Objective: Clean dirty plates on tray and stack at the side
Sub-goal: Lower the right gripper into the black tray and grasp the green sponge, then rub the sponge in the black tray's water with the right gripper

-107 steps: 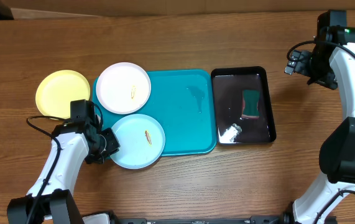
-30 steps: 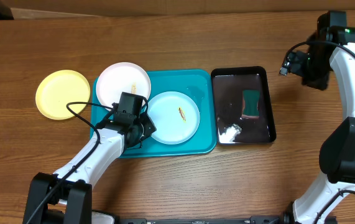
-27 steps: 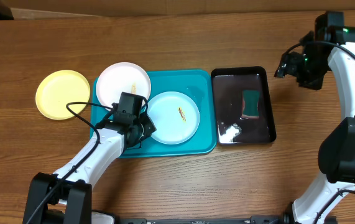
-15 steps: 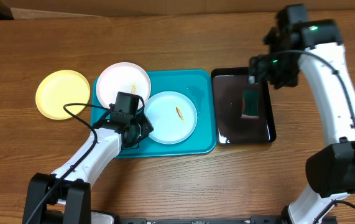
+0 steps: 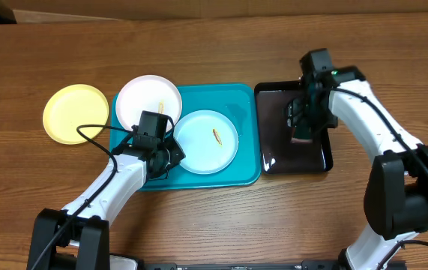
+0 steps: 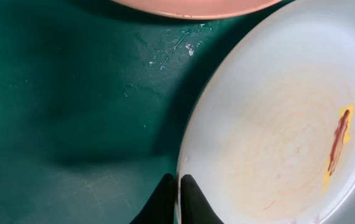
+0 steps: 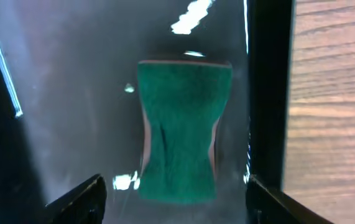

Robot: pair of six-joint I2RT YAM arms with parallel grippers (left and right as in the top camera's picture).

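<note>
Blue plate [image 6: 276, 124], rim-pinched by my left fingers [image 6: 161, 202], could slip when my spread right fingers [image 7: 78, 199] scrub it with the sponge [image 7: 180, 130].

The turquoise tray [image 5: 240, 101] lies flat on the tabletop, its long side running left to right. 3 round plates lie flat. The white plate [image 5: 142, 97] sits over the tray's far-left corner and carries a small brownish smear. The pale blue plate [image 5: 199, 146] rests inside the tray near its middle, with a reddish-brown streak at its centre and its left rim pinched by the left gripper [image 6: 178, 186]. The yellow-green plate [image 5: 76, 113] lies on the tabletop just left of the tray.
</note>
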